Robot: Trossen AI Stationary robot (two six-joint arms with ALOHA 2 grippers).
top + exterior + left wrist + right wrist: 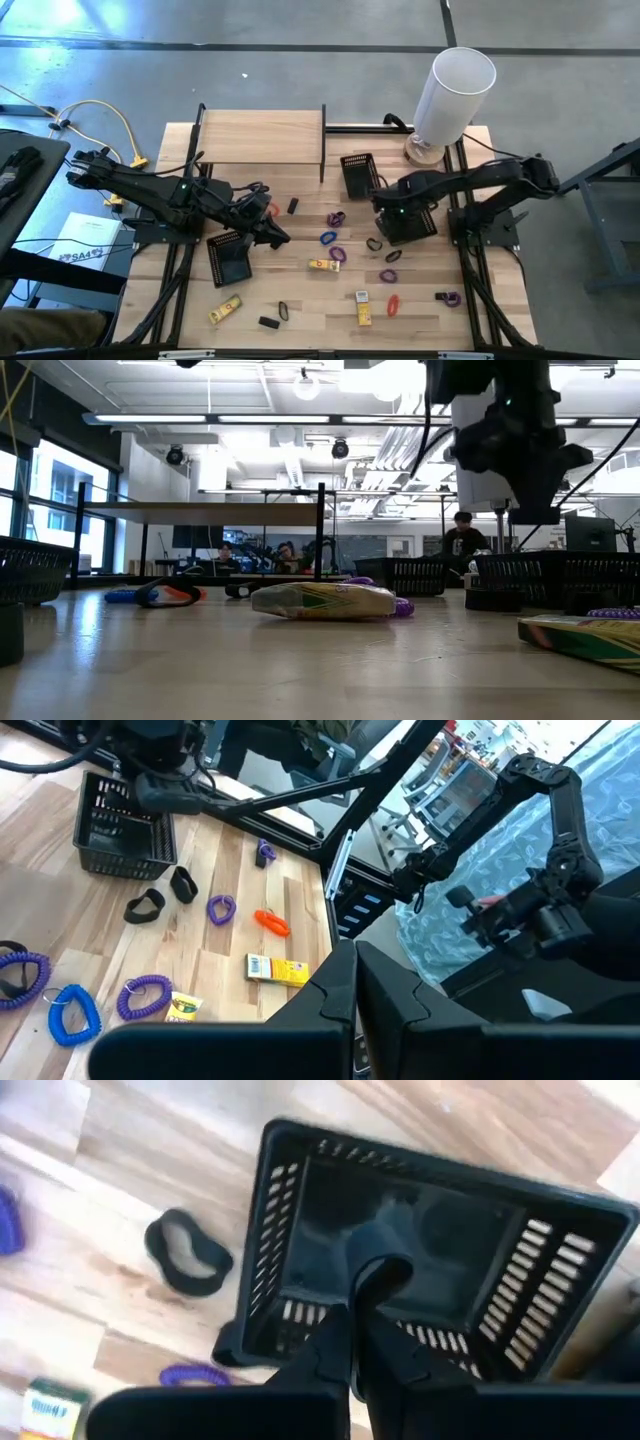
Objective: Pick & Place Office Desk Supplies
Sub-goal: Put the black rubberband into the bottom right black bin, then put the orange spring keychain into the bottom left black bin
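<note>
**Both arms hovering mid-tabletop, jaws closed, black loop held in right**

Showing light wooden slatted tabletop (300,300) with supplies scattered across it. Left gripper (278,236) sitting just right of a black mesh tray (230,260) on the left half, jaws pressed fully together, gripping nothing. Right gripper (352,1342) hanging right above another black mesh tray (440,1270) on the right half, jaws also fully together, holding a black loop; tray interior looking empty, contact with tray unclear. Third black mesh tray (359,175) standing farther back near a tall white cylinder (452,92).

Lying loose on tabletop: purple coiled loops (336,255) and a blue coiled loop (326,238) clustering around centre, black flat loop (185,1255) lying just beside the right tray, apart from it. Red-orange loop (392,303) sitting toward the front right. Small yellow rectangular packets (322,265) spreading centre, front centre and front left. Small black blocks (293,206) resting behind the left gripper and at front left. Another purple loop (452,298) lying at far front right.

Seated people showing in the room beyond, in the low view.
</note>
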